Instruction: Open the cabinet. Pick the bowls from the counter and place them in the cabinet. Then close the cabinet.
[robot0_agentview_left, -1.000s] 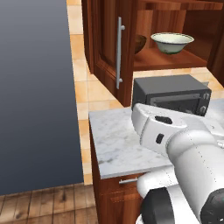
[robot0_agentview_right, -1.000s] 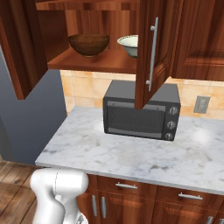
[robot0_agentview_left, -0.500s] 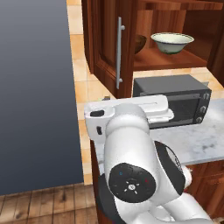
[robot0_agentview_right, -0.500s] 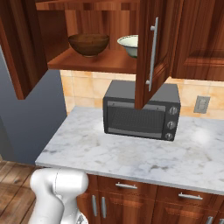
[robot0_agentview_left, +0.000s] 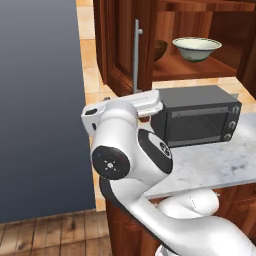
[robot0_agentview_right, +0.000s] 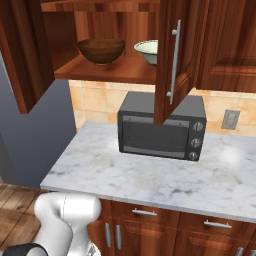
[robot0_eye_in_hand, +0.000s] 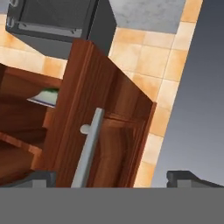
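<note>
The cabinet (robot0_agentview_right: 120, 70) stands with both doors swung out. On its shelf sit the dark brown bowl (robot0_agentview_right: 101, 50) and the cream-green bowl (robot0_agentview_right: 147, 51), which also shows in the left base view (robot0_agentview_left: 196, 48). My gripper (robot0_eye_in_hand: 111, 178) is open, its fingertips (robot0_eye_in_hand: 41, 177) far apart with nothing held. It looks at the left door (robot0_eye_in_hand: 109, 127) and its silver bar handle (robot0_eye_in_hand: 87, 148), a short way ahead. In the left base view my white hand (robot0_agentview_left: 147, 102) hovers just under that handle (robot0_agentview_left: 136, 55). The hand view is rolled upside down.
A dark microwave (robot0_agentview_right: 160, 127) stands on the marble counter (robot0_agentview_right: 150, 175) under the shelf. The right door (robot0_agentview_right: 175, 55) juts out above the microwave. A tall grey panel (robot0_agentview_left: 40, 100) rises left of the cabinet. Drawers with short handles (robot0_agentview_right: 145, 212) sit below.
My arm has swung from the lower right to the middle of the left base view, and the hand has risen toward the left door's handle. Bowls and doors have not moved.
</note>
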